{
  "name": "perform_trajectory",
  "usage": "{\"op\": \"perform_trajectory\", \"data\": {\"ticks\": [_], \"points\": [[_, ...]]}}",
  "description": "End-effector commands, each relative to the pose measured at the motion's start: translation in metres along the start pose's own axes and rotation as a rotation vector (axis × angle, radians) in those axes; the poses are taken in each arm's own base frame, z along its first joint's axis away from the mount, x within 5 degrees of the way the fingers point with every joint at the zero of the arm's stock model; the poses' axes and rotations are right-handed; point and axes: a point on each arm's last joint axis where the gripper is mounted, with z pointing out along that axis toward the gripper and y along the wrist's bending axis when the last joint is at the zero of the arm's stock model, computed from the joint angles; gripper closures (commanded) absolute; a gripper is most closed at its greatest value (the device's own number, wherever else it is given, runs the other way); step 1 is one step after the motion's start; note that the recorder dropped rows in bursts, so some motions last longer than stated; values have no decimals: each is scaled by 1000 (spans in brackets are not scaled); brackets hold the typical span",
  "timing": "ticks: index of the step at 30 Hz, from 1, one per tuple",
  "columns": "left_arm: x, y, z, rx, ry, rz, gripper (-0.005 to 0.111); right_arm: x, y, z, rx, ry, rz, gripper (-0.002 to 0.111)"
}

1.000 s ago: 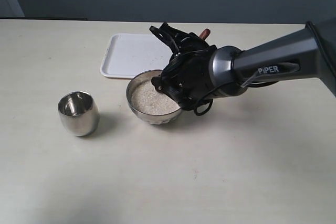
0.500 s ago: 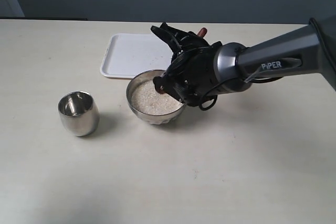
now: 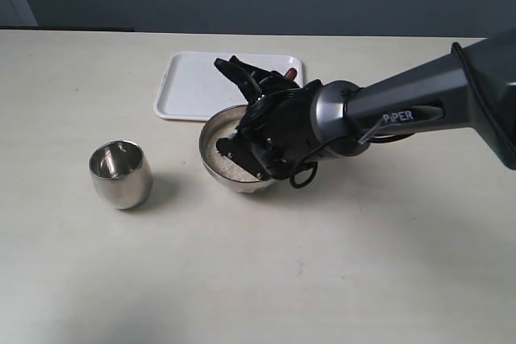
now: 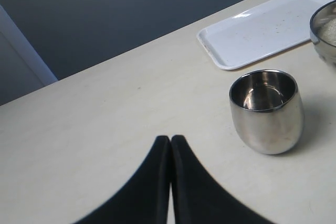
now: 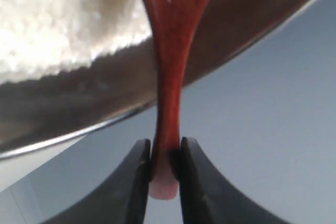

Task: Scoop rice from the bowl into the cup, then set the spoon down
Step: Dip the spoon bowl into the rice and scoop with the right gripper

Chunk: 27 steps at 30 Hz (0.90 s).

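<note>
Pinched between the closed jaws of the right gripper (image 5: 165, 153): the spoon (image 5: 170, 51), held near the handle's end, long axis running straight out from the jaws, head down in the rice (image 5: 63, 19) inside the bowl (image 3: 209, 141), handle end tilted up toward the tray (image 3: 193, 82). Judged as the scooping step, load not yet lifted; called for next, a level raise clear of the rim and a carry across to the cup (image 3: 121, 173), upright and apart from the bowl. Facing that cup, pressed shut on nothing: the left gripper (image 4: 171, 148).
</note>
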Motion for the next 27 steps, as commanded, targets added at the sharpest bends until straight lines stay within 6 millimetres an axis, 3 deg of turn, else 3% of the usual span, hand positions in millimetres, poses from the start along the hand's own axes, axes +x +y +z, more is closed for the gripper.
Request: {"op": "perform_trajectory", "data": {"ticks": [1,27], "points": [[0,-1,0,7,-12,1,106,-3,1,-3,-22,-34,5,109],[0,-1,0,7,-12,1,106,20,-6,-24,-71,-74,69,109]]}}
